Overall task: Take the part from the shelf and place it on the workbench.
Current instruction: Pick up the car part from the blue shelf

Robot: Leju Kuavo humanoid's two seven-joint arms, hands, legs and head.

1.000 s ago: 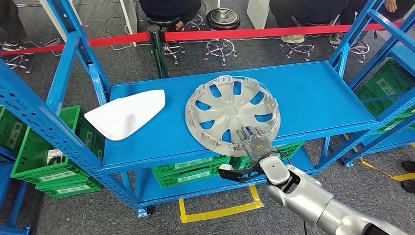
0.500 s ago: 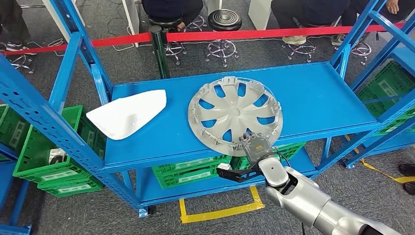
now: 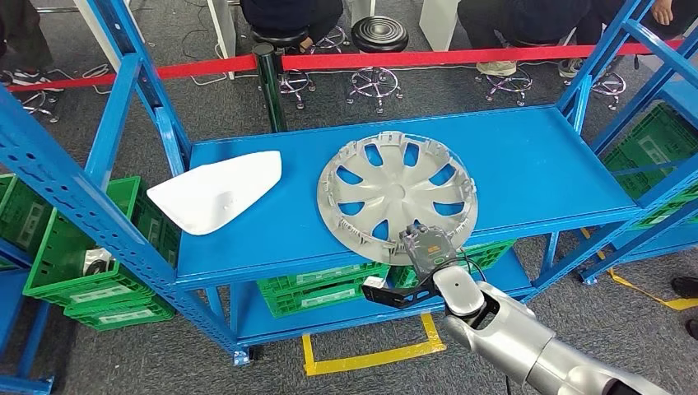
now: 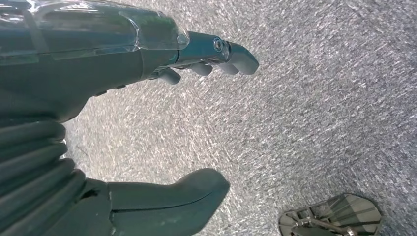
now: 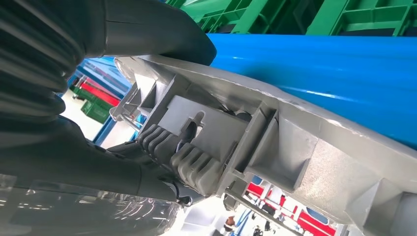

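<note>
A silver hubcap [image 3: 395, 193] lies on the blue shelf [image 3: 535, 164], its near rim hanging over the front edge. My right hand [image 3: 424, 247] grips that near rim. In the right wrist view the thumb [image 5: 162, 34] presses one side of the hubcap's rim [image 5: 295, 142] and the fingers [image 5: 184, 160] curl against the ribbed side. My left hand [image 4: 98, 64] hangs over grey carpet, fingers apart and holding nothing.
A white panel [image 3: 216, 191] lies on the shelf's left part. Blue uprights [image 3: 123, 90] frame the shelf on both sides. Green crates [image 3: 78, 247] sit below. A red barrier tape [image 3: 461, 56], stools and seated people are behind. Yellow floor tape [image 3: 370, 354] marks the front.
My right hand has drawn back slightly toward me along the hubcap's near rim, and its fingers no longer lie over the hubcap's face. The hubcap has shifted a little.
</note>
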